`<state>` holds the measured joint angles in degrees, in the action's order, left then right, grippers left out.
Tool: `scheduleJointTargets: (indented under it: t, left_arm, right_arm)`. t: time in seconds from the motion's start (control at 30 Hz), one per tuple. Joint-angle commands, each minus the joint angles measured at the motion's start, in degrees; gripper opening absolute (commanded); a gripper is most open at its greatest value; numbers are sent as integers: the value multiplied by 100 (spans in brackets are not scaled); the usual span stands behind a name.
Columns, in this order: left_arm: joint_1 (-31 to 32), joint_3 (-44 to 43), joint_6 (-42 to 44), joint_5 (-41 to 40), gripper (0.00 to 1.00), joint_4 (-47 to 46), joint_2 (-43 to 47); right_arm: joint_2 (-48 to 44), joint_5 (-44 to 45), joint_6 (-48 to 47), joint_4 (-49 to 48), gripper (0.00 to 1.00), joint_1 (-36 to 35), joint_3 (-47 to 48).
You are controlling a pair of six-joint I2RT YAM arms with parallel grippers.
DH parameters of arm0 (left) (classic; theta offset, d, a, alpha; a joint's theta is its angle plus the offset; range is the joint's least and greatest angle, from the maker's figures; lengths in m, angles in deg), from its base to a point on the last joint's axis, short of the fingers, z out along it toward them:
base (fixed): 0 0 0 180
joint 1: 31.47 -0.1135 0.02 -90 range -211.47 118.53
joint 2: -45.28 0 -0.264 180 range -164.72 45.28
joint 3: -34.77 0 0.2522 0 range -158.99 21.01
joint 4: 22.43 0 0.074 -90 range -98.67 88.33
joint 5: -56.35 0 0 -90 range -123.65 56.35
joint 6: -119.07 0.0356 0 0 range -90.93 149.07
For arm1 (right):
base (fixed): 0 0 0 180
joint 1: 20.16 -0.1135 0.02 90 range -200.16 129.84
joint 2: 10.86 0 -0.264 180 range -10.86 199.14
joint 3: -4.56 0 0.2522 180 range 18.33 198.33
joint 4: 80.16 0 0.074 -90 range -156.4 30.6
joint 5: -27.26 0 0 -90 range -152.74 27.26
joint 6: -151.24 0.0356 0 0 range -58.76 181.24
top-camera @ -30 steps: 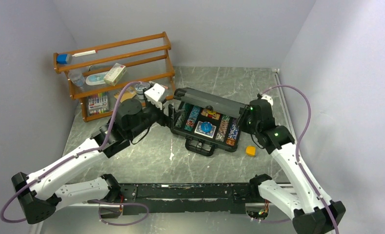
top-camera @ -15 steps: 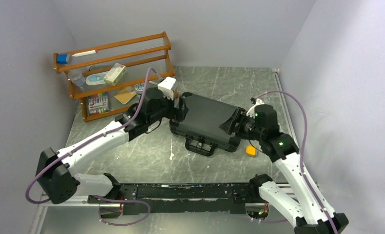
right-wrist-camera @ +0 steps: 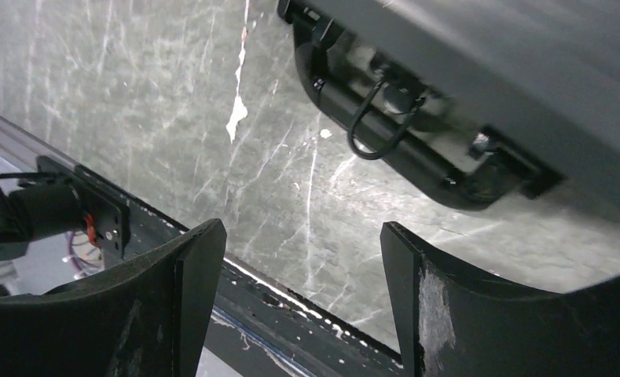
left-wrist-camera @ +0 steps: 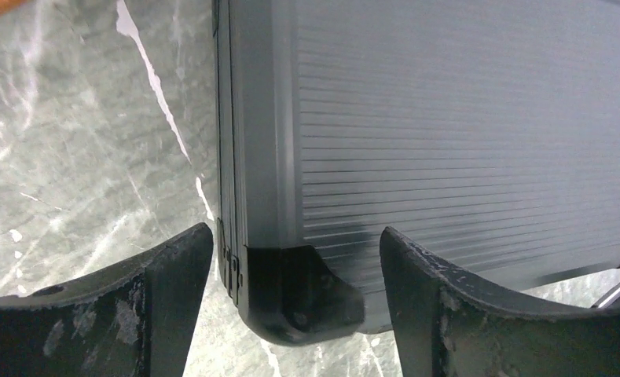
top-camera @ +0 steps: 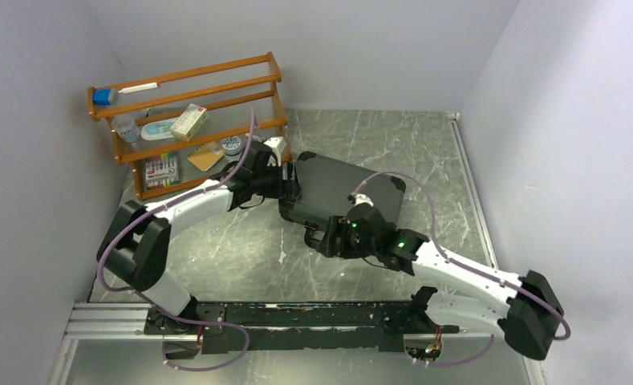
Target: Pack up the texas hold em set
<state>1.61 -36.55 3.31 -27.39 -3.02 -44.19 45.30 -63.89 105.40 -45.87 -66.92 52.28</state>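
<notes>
Your case [top-camera: 341,188] lies shut on the bench [top-camera: 241,241], ribbed lid up. Left tool [left-wrist-camera: 295,236] gapes astride its left corner, not clamping. Right tool [right-wrist-camera: 302,232] gapes empty near the handle [right-wrist-camera: 416,161].

light: even, soft, overhead | sheen: faint on case [left-wrist-camera: 464,118] lid | wrist views: foreground soft, perhaps defocus
</notes>
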Motion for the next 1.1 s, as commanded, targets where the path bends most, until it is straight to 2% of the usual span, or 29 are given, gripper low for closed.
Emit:
scheduleJointTargets:
  t: [0.0,0.13,0.33,0.73,1.07]
  left_arm:
    - [-56,-35,-63,481,78,-45,-345]
    - [-57,6,-14,84,66,326,-561]
    - [-53,179,44,-222,49,559,-689]
    - [-53,197,62,-188,45,557,-708]
    - [-53,184,71,-185,44,554,-695]
  right_arm:
    - [578,945,523,-647,77,-735,25]
    - [1048,1126,787,-894,78,-1148,0]
    - [1477,1275,964,-1277,80,-1327,-88]
    - [2056,1664,1055,-1540,80,-1338,-66]
    - [2080,2285,950,-1591,80,-1338,128]
